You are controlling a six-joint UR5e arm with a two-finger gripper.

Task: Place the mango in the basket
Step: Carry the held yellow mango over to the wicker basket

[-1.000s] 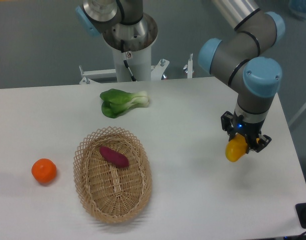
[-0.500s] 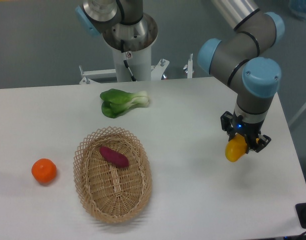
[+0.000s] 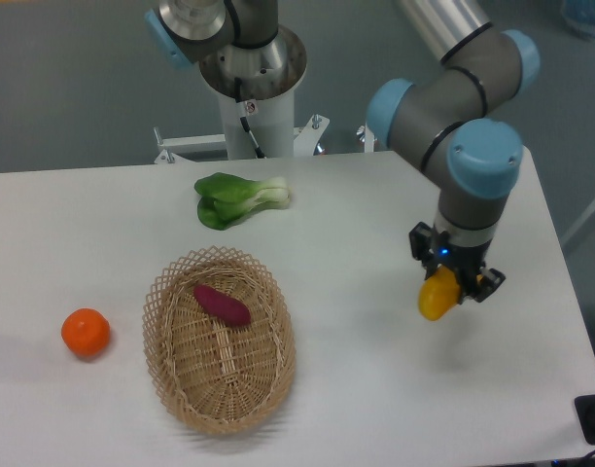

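Observation:
The yellow-orange mango (image 3: 437,297) hangs in my gripper (image 3: 449,279), which is shut on it and holds it above the right side of the white table. The mango's upper part is hidden between the black fingers. The oval tan wicker basket (image 3: 177,372) sits on the table at the lower left of centre, well to the left of the gripper. A dark purple-red oblong vegetable (image 3: 221,304) lies inside the basket near its far end.
A round orange fruit (image 3: 86,332) sits left of the basket. A green leafy bok choy (image 3: 237,198) lies behind the basket. The robot's base column (image 3: 251,97) stands at the table's far edge. The table's right edge (image 3: 568,282) is close to the gripper.
The gripper has moved left, toward the basket, carrying the mango with it. Nothing on the table has moved.

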